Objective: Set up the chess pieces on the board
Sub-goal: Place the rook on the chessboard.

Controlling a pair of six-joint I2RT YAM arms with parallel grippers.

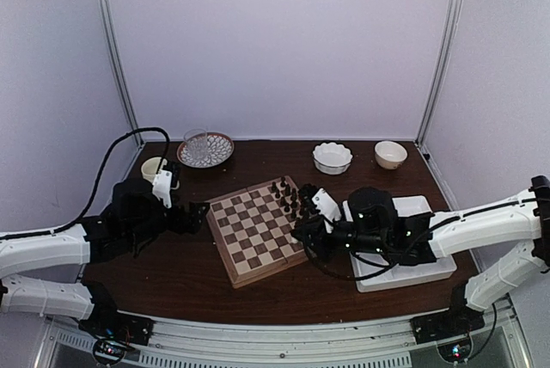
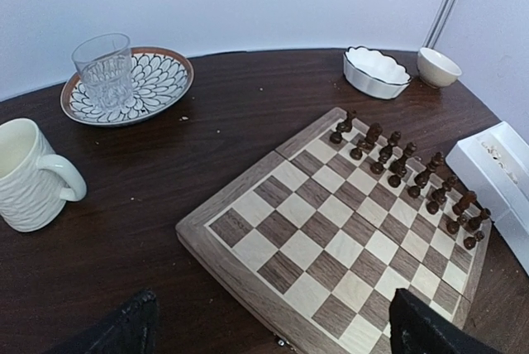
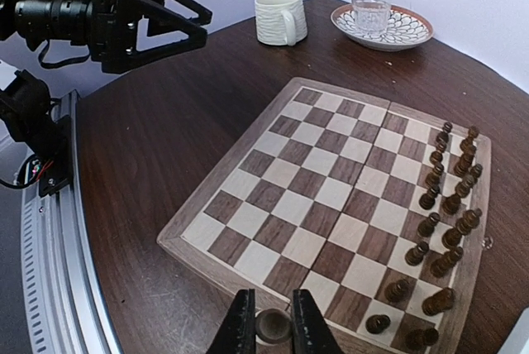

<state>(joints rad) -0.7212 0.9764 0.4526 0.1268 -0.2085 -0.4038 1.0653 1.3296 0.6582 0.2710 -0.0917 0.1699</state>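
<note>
The right gripper [image 3: 273,321] is pinched narrow on a small light-coloured piece [image 3: 273,327], hanging just over the rim of the board [image 3: 306,184] at the end where the dark pieces [image 3: 450,201] stand in two rows. The left gripper [image 3: 207,27] is spread wide and holds nothing, hovering above the table [image 3: 165,139] just off the opposite side of the board. A white tray [image 2: 496,172] lies beside the board under the right arm, and its contents are too small to make out.
</note>
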